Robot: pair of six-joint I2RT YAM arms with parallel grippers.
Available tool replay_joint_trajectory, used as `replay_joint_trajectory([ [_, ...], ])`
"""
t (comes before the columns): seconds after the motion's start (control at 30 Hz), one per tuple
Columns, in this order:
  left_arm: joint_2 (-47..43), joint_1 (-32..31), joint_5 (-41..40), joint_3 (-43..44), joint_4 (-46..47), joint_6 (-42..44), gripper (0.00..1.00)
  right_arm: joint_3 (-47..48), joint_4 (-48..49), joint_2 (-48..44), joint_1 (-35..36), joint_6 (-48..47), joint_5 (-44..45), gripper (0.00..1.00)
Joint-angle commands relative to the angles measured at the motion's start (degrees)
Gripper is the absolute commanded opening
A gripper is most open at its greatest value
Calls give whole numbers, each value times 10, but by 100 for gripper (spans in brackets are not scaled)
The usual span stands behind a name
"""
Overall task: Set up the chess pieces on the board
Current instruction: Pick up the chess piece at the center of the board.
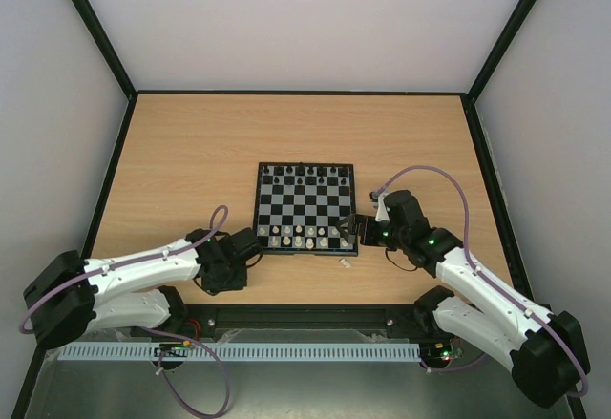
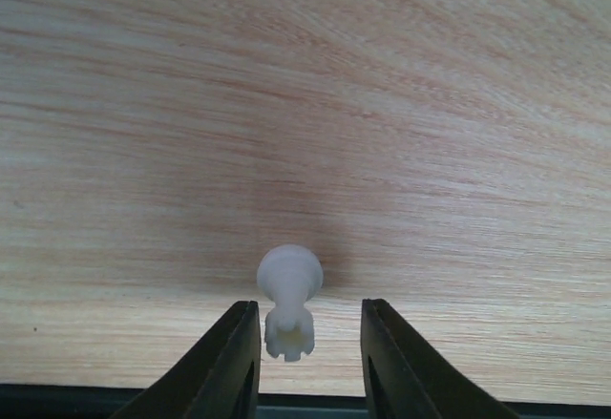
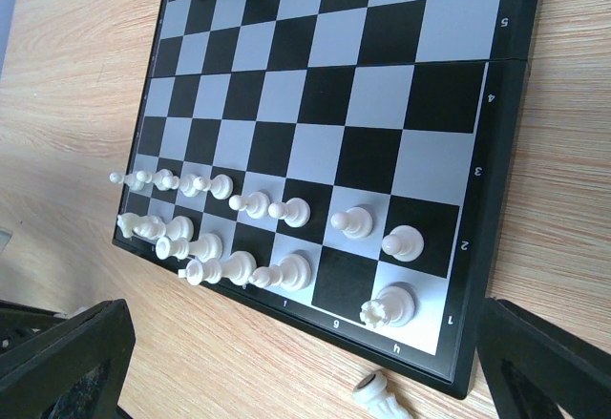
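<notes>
Left end effector (image 2: 310, 310) sits low over the worktop (image 1: 191, 152), just off the near left corner of the board (image 1: 305, 205). Its fingers are partly spread around a white piece (image 2: 288, 295) standing upright. The left finger is almost touching it and the right one is apart, so nothing is pinched yet. Right end effector (image 3: 304, 306) is spread wide at the board's near right corner, holding nothing. For a clean grip, centre the fingers first, or the closer one will likely shove the piece sideways. Close on the narrow stem, not the round base. White men (image 3: 286, 211) fill most of the two near rows. A stray piece (image 3: 380, 395) lies just off the board's near edge.
</notes>
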Motion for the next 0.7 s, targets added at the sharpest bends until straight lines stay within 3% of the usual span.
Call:
replay_joint_trajectory([
  [0.0,22,2,-9,6,13,8,30,-10,2,-1,-1,-8,-6,99],
  [0.3,25,10,-23,24,0,23,15,-10,2,-2,-1,-7,-6,99],
  [0.67,110,56,-60,173,-18,137,14,-9,0,-7,-1,-7,-1,99],
])
